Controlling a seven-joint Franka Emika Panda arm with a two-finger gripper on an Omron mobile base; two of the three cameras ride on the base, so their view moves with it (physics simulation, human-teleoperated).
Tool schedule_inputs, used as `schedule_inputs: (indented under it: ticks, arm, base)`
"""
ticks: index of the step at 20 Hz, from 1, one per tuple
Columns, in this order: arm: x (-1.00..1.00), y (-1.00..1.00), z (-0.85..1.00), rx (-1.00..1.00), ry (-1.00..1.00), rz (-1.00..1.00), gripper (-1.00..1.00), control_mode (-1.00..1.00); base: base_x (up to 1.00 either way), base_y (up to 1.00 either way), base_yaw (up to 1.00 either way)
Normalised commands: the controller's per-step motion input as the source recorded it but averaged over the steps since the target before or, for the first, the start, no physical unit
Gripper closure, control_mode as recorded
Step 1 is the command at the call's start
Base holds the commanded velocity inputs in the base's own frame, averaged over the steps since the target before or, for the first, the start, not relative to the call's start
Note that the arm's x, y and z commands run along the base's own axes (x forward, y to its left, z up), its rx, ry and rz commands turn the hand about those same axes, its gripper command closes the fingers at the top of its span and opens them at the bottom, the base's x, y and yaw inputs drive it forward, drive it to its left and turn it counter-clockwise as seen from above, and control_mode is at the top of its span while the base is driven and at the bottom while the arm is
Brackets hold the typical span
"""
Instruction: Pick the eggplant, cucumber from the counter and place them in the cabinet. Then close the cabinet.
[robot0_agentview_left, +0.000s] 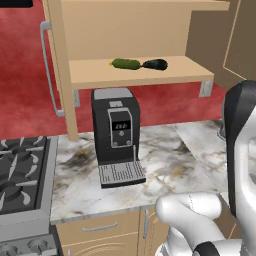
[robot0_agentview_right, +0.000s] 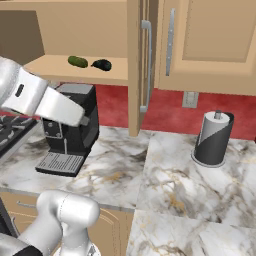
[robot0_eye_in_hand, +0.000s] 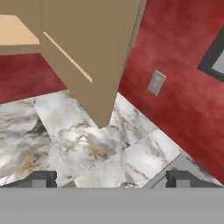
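Observation:
The green cucumber (robot0_agentview_left: 126, 63) (robot0_agentview_right: 77, 61) and the dark eggplant (robot0_agentview_left: 156, 64) (robot0_agentview_right: 102, 64) lie side by side on the shelf of the open cabinet (robot0_agentview_left: 140, 75) (robot0_agentview_right: 80, 72), the eggplant to the right. Both tan doors stand swung out. In the hand view my gripper (robot0_eye_in_hand: 111, 181) is open, its fingertips (robot0_eye_in_hand: 41, 179) far apart with nothing between them. It looks past the edge of an open cabinet door (robot0_eye_in_hand: 87, 52) down at the marbled counter (robot0_eye_in_hand: 87, 144). My arm (robot0_agentview_right: 40, 97) reaches across in front of the shelf.
A black coffee machine (robot0_agentview_left: 116, 135) (robot0_agentview_right: 70, 132) stands on the counter (robot0_agentview_left: 165, 165) under the shelf. The stove (robot0_agentview_left: 20, 175) is to the left. A paper towel roll (robot0_agentview_right: 214, 138) stands at the right. A wall outlet (robot0_eye_in_hand: 156, 82) sits on the red wall.

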Motion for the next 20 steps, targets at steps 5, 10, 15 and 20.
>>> schedule_inputs:
  ticks: [5, 10, 15, 20]
  arm:
    - [-0.40, -0.71, 0.00, 0.16, -0.25, -0.01, -1.00, -1.00]
    - [0.04, -0.64, -0.15, 0.28, -0.21, 0.02, -1.00, -1.00]
    - [0.07, -0.51, -0.42, 0.28, -0.33, 0.07, -1.00, -1.00]
    - [0.44, -0.41, -0.45, 0.22, -0.37, 0.08, -1.00, -1.00]
  base:
    - [0.00, 0.00, 0.00]
    - [0.00, 0.00, 0.00]
    - [0.00, 0.00, 0.00]
    - [0.00, 0.00, 0.00]
